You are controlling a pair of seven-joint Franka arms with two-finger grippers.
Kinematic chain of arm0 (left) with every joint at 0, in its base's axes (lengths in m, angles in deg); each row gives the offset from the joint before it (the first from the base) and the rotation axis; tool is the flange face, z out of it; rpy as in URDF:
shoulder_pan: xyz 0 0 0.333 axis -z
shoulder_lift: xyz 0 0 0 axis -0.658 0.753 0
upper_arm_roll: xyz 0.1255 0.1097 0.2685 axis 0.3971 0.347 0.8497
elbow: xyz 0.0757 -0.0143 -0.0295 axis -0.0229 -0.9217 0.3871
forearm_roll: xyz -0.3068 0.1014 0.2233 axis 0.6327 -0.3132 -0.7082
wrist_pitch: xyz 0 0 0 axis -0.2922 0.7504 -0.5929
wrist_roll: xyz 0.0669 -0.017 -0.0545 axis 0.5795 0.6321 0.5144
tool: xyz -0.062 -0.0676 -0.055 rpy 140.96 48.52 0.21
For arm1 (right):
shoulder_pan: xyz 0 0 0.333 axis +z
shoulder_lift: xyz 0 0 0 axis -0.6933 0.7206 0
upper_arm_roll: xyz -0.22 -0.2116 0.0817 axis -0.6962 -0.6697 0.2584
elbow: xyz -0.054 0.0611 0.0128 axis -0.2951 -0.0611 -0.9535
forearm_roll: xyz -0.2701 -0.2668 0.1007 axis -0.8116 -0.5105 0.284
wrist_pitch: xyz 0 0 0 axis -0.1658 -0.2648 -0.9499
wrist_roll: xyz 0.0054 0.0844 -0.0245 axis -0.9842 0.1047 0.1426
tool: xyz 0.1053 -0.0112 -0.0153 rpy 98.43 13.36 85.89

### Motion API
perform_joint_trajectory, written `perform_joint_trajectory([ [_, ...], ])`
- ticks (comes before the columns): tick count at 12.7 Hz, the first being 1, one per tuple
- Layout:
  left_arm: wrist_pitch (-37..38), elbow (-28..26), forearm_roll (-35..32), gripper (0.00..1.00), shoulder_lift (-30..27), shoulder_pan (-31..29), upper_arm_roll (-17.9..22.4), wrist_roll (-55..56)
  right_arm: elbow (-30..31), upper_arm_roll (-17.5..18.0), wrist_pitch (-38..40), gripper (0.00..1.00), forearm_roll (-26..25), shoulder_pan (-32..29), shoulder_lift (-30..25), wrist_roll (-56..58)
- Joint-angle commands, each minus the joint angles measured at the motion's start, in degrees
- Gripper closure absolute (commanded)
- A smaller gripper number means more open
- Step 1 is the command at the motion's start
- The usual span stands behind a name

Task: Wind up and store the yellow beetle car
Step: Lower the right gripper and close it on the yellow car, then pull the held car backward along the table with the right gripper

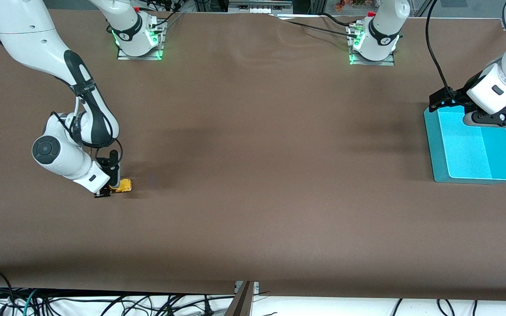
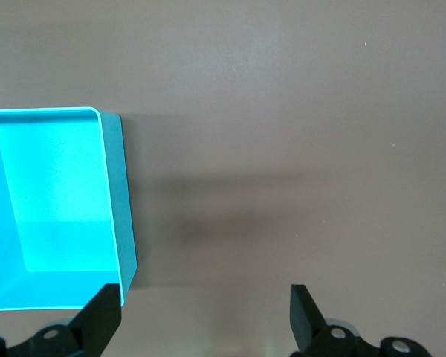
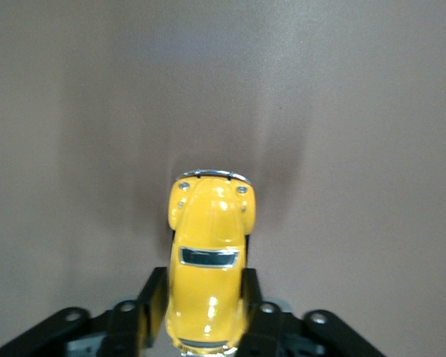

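item: yellow beetle car (image 3: pixel 209 253) — low on the brown bench (image 1: pixel 253 175) toward the right arm's end, body between the closing fingers (image 3: pixel 150 297) of the right tool (image 1: pixel 111 186); nose pointing away from the wrist.

receptacle: turquoise bin (image 1: pixel 472 147) — at the left arm's end of the bench, well apart from the car, nothing visible inside.

left tool (image 2: pixel 204 312) — spread wide, holding nothing, waiting over the bin's edge.

progress, as judged: grasp under way; whether any winding is done cannot be told; carrying across and storing remain.
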Motion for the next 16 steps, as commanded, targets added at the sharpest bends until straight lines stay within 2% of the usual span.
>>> perform_joint_trajectory([
  [1, 0.3, -0.1, -0.5, 0.0, -0.2, -0.2, 0.0, -0.1, 0.6, 0.4, -0.8, 0.75, 0.3, -0.6, -0.1, 1.1],
  [4, 0.3, -0.1, -0.5, 0.0, -0.2, -0.2, 0.0, -0.2, 0.7, 0.4, -0.2, 0.78, 2.4, -0.2, -0.1, 0.6],
  [16, 0.4, -0.1, -0.5, 0.0, -0.2, -0.2, 0.0, -0.3, 1.1, 0.4, -0.2, 0.78, 2.5, -3.0, 0.6, 1.3],
])
